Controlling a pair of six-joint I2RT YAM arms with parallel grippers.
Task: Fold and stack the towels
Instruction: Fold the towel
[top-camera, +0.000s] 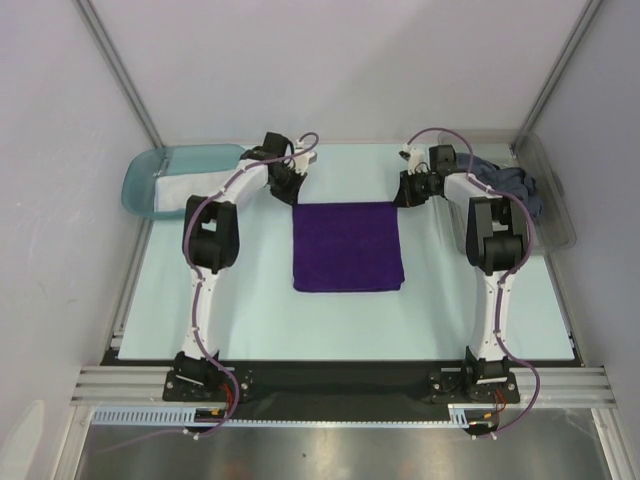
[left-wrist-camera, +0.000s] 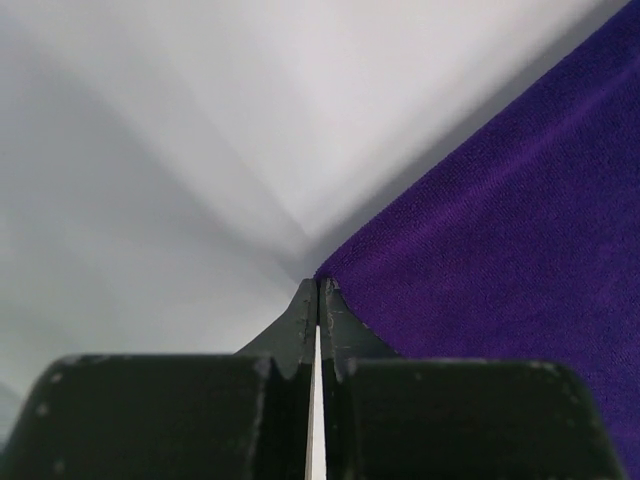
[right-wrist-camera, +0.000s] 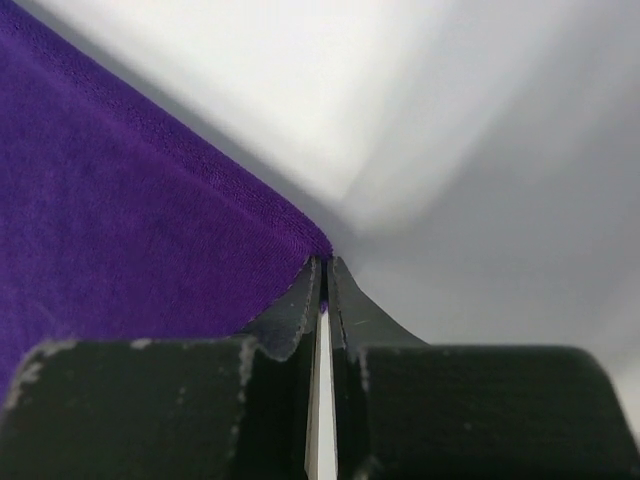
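- Pale blue table (top-camera: 200, 320) lay under me, with the purple towel (top-camera: 347, 245) flat in its middle.
- My left gripper (left-wrist-camera: 318, 290) was pressed tight together right at the towel's far left corner.
- My right gripper (right-wrist-camera: 325, 270) pinched the far right corner, with purple showing between the tips.
- A white towel (top-camera: 180, 190) sat in the teal tray (top-camera: 140, 185); grey-blue towels (top-camera: 505, 182) lay in the clear bin (top-camera: 560, 215).

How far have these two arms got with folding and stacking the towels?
Done, it seems: a pale white folded towel lies in the teal plastic tray. In hand: the deep purple square towel lies flat and unfolded mid-table, with the left end effector and right end effector each shut on a far corner. Left: folding and stacking it, then the crumpled grey-blue cloths in the clear bin.
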